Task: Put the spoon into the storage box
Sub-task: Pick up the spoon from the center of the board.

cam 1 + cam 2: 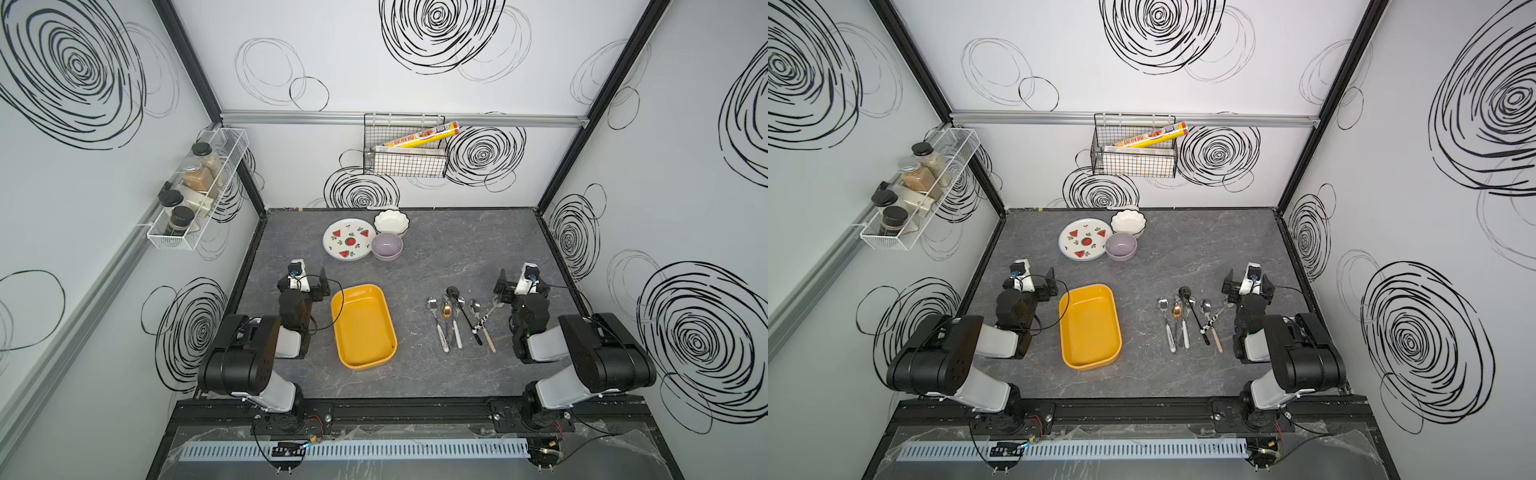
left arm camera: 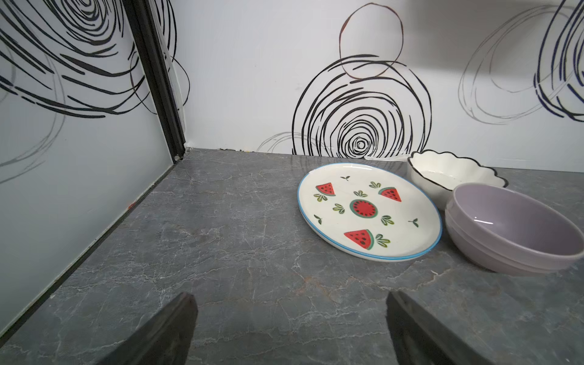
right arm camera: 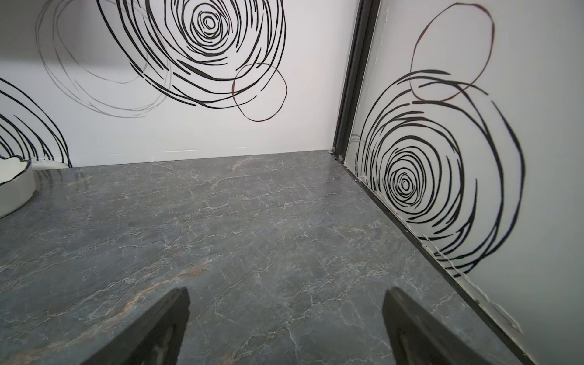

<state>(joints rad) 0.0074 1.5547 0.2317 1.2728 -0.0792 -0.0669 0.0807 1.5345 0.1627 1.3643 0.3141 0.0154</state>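
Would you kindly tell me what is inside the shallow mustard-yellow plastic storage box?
Nothing: the mustard-yellow storage box shows only its bare floor in both top views. A thin black cable crosses one corner, hiding a sliver.

Six spoons (image 1: 446,309) near the right tool (image 3: 286,292); one storage box (image 1: 363,328) near the left tool (image 2: 290,297); one plate (image 1: 349,245) and two bowls (image 1: 387,246) ahead of it.

Top views overhead, near-identical; wrist views low over tabletop (image 2: 221,252).

Your mustard-yellow storage box (image 1: 363,328) lies flat, long axis twelve-to-six; the spoons (image 1: 444,309) lie at its three o'clock, apart from it.
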